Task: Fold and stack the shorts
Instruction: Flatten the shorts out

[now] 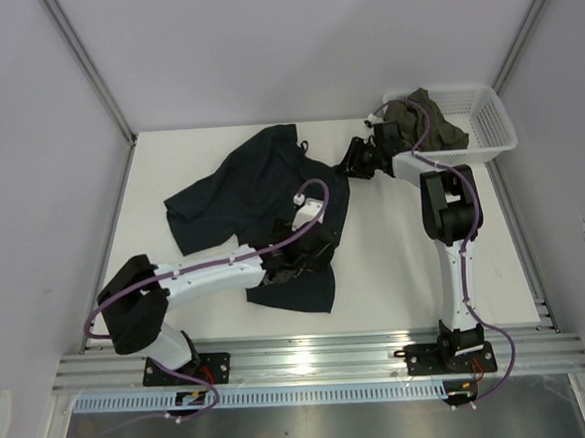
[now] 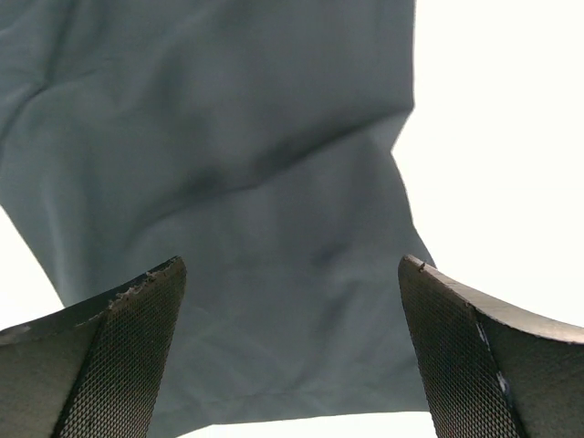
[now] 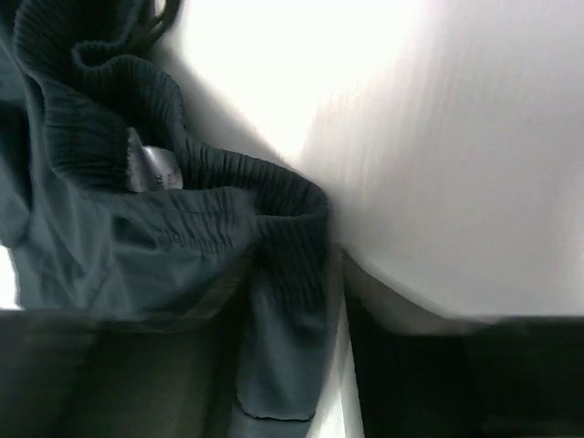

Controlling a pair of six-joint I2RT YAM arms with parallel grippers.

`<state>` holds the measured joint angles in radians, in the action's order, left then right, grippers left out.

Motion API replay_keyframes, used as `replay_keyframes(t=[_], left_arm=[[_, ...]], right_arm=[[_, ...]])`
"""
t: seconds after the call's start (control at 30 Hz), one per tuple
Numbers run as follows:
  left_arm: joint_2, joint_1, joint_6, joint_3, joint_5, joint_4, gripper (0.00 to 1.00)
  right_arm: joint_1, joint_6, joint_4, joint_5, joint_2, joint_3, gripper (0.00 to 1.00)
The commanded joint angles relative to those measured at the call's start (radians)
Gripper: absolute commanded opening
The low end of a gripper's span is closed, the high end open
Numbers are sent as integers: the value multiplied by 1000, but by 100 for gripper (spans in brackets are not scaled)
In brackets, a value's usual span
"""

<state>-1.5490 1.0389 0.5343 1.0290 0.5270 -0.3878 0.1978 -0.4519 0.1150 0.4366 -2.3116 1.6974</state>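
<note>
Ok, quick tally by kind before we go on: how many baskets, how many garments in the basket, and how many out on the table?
White basket: 1
Olive-green garment in it: 1
Dark shorts on the table: 1
Total: 3

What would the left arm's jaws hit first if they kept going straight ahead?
The shorts: the left arm's jaws stand wide open with the dark fabric filling the line straight ahead. Depth is unclear, so contact may be near.
</note>
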Motion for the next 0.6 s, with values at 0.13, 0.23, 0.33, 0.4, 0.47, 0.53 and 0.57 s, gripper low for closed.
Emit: replay_keyframes(t=[0.13, 0.23, 0.33, 0.4, 0.47, 0.53, 0.57], left_arm=[[-77, 101, 24, 103, 18, -49, 99], [-102, 141, 33, 120, 11, -69, 99], [-117, 190, 39, 134, -5, -102, 99], [-125, 214, 44, 140, -19, -114, 99], [-143, 254, 56, 151, -28, -137, 98], [-164, 279, 69, 160, -36, -149, 97], [-192, 305, 75, 167, -32, -158, 97]], right_arm=[[2, -13, -23, 1, 4, 25, 0], [-4, -5, -2, -39, 33, -2, 0], [-11, 5, 6, -58, 66, -30, 0], [-12, 13, 12, -61, 78, -39, 0], [-14, 16, 21, -62, 77, -38, 0], [-15, 16, 26, -61, 75, -36, 0], [-15, 16, 28, -61, 75, -38, 0]])
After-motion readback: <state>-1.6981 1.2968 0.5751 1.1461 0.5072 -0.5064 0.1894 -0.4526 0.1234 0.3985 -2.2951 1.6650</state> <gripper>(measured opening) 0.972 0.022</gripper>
